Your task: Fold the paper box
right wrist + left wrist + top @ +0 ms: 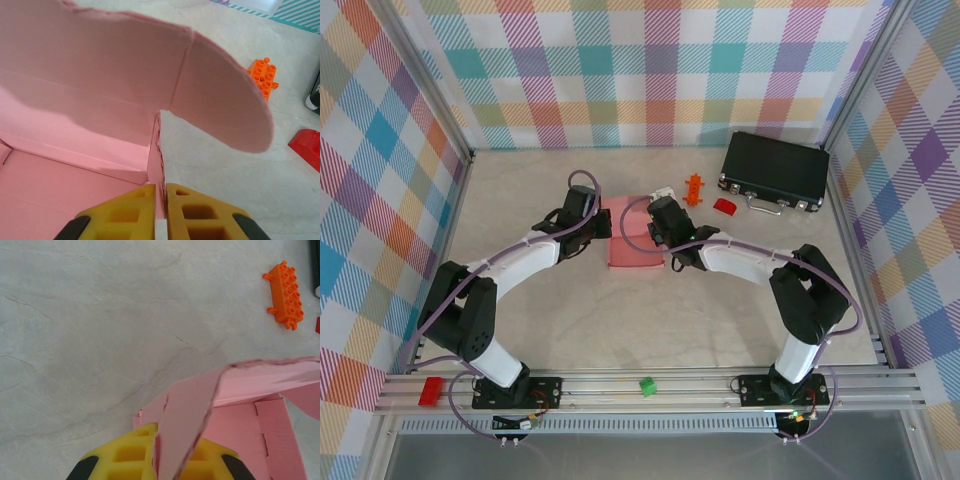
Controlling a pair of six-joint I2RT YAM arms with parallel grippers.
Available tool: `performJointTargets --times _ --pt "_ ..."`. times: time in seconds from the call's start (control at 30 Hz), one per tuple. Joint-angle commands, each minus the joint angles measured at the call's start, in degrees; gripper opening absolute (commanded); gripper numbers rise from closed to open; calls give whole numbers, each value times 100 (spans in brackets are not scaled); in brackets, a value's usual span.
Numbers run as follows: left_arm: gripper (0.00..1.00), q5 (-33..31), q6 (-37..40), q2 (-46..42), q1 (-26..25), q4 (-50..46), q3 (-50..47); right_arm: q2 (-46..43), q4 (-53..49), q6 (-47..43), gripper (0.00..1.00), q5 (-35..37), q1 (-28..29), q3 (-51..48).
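Note:
The salmon-pink paper box (635,250) lies partly folded mid-table between both arms. My left gripper (607,222) is at its left side. In the left wrist view the left gripper (159,460) is shut on a raised flap of the paper box (240,410), which runs up between the yellow fingers (127,455). My right gripper (655,228) is at the box's right side. In the right wrist view the right gripper (161,215) pinches an upright side wall of the paper box (75,125), with its jaws almost together. A rounded flap curls above it.
A black hard case (775,170) stands at the back right. An orange toy brick (695,190) and a small red block (724,206) lie between the case and the box. On the front rail sit a green block (647,386) and a red block (431,390). Checked walls enclose the table.

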Motion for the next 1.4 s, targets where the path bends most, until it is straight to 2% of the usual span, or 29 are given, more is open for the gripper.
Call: performJointTargets --times 0.0,0.33,0.6,0.87,1.37 --pt "2 -12 -88 -205 -71 260 -86 -172 154 184 14 -9 59 -52" --pt "5 -9 -130 -332 -83 366 -291 -140 -54 333 17 229 120 -7" --pt "7 194 -205 -340 -90 438 -405 -179 -17 429 15 38 137 -69" --pt "10 236 -294 -454 -87 491 -555 -206 -33 604 17 -18 173 -113" --pt "10 331 -412 -549 -99 603 -758 -163 -131 930 18 58 243 -156"
